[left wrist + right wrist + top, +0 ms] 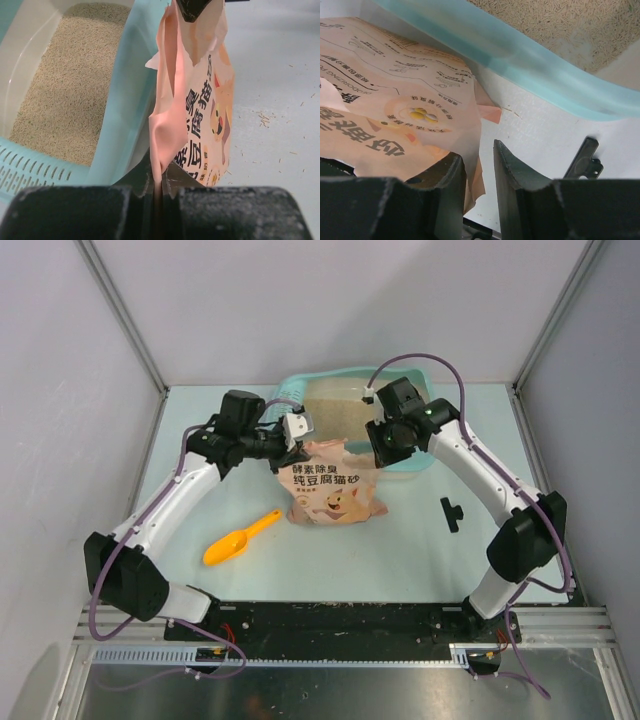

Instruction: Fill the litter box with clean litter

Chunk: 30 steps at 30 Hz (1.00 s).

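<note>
The light teal litter box (420, 462) stands at the back middle with beige clean litter (338, 400) spread over its floor. In front of it, leaning on its near wall (125, 100), is a pink bag (335, 490). My left gripper (159, 165) is shut on the bag's upper left edge (167, 90). My right gripper (477, 150) is at the bag's upper right corner. Its jaws stand a narrow gap apart, with the torn bag edge (472, 165) lying against the left finger and not pinched. The box's rim (520, 55) and litter (560, 25) lie just beyond.
An orange scoop (238, 540) lies on the table to the left of the bag. A black clip (452, 512) rests on the right side, well away from my right fingers (582, 160). Stray granules dot the tabletop (262, 117). Frame posts and walls close in the sides.
</note>
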{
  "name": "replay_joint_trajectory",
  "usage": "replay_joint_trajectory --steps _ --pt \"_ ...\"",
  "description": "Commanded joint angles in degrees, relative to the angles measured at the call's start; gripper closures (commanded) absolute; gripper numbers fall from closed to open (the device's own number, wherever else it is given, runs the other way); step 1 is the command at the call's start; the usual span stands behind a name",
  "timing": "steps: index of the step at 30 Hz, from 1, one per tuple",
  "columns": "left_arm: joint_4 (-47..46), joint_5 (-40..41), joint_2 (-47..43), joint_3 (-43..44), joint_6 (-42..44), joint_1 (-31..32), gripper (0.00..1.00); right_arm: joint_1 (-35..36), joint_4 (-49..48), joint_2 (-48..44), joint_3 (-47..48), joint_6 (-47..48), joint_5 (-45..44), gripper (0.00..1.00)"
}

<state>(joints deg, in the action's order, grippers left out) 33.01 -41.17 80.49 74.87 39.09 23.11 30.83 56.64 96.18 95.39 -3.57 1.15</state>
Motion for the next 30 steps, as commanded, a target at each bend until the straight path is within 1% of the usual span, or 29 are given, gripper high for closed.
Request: replay_joint_trajectory --steps 1,2,3,4,6,7,9,10,11,12,13,14,15,16,17,18,20,22,25,27,28,29,30 --pt "-5.33 -4.27 -4.11 1.59 0.29 -0.52 0.71 -0.33 -0.92 0.59 3.82 -0.21 1.93 0.67" --pt "-5.33 -3.92 -4.20 1.59 -1.11 -0.44 0.64 -0.33 -1.35 0.50 4.62 -0.03 2.36 0.65" --pt "-5.33 -3.49 -4.90 1.94 -1.82 -0.52 0.58 -0.42 -1.45 0.59 5.76 0.75 2.46 0.61" --pt "-5.33 -2.78 -5.34 2.12 -2.70 -0.53 0.49 -0.42 -1.53 0.67 8.03 1.20 2.37 0.59" --pt "-5.33 0.29 -6.83 2.30 -6.21 -1.31 0.37 -0.86 -1.89 0.50 10.42 2.08 2.63 0.54" --pt "-5.33 1.86 -9.19 2.12 -7.61 -1.58 0.27 -0.95 -1.97 0.50 11.30 2.86 2.63 0.52" --pt "-5.24 6.26 -12.27 -0.32 -10.69 -2.89 0.17 -1.91 -2.67 -0.20 13.15 3.40 3.77 0.46" --pt "-5.33 7.58 -15.59 -1.91 -11.14 -3.51 0.10 -2.26 -3.20 -0.47 13.41 3.48 4.21 0.44" --pt "-4.89 9.68 -17.63 -3.66 -11.40 -4.82 0.08 -2.61 -4.25 -1.25 13.67 4.96 5.61 0.41" --pt "-4.45 10.40 -19.47 -7.42 -11.06 -5.62 0.06 -3.31 -4.96 -1.61 13.59 5.41 5.97 0.36" --pt "-3.75 11.01 -20.97 -9.46 -10.44 -6.32 0.02 -3.67 -5.75 -2.05 13.42 5.85 6.15 0.34" --pt "-1.75 12.24 -23.94 -11.31 -8.61 -7.28 0.00 -4.11 -7.23 -2.31 13.24 7.16 7.45 0.32" --pt "-0.25 14.43 -24.93 -14.72 -7.29 -7.64 0.00 -5.24 -7.77 -2.84 13.06 7.87 8.60 0.26" --pt "1.60 15.32 -25.81 -16.15 -5.36 -7.99 0.00 -5.77 -8.30 -3.02 13.06 8.92 9.74 0.23" --pt "5.01 16.02 -26.78 -17.55 -1.69 -8.52 0.00 -6.22 -8.91 -3.02 13.24 10.59 11.67 0.20" --pt "6.43 17.42 -27.13 -20.26 -0.26 -8.70 0.00 -6.74 -9.00 -2.84 13.67 11.47 12.55 0.16" --pt "9.42 18.75 -26.53 -22.65 2.82 -8.96 0.00 -8.24 -9.27 -2.49 14.12 12.45 15.01 0.13" --pt "10.49 20.94 -25.65 -25.82 4.06 -9.23 0.01 -9.11 -9.53 -1.88 14.64 13.33 16.16 0.09" --pt "12.07 24.20 -21.88 -28.20 5.29 -10.01 0.00 -9.21 -9.62 -1.09 15.43 12.89 15.91 0.07" --pt "13.21 23.42 -20.64 -28.46 5.56 -13.43 0.02 -9.30 -10.15 -1.34 14.82 12.37 15.99 0.08" --pt "13.56 22.54 -19.68 -28.29 5.64 -14.92 0.04 -9.21 -10.84 -2.04 13.43 12.28 16.08 0.08" --pt "14.35 21.14 -19.06 -28.11 6.08 -17.99 0.05 -9.30 -11.20 -2.49 12.63 12.27 16.17 0.08" --pt "15.05 20.43 -18.36 -27.42 6.61 -19.32 0.05 -9.21 -11.46 -2.93 11.93 12.10 16.17 0.08"
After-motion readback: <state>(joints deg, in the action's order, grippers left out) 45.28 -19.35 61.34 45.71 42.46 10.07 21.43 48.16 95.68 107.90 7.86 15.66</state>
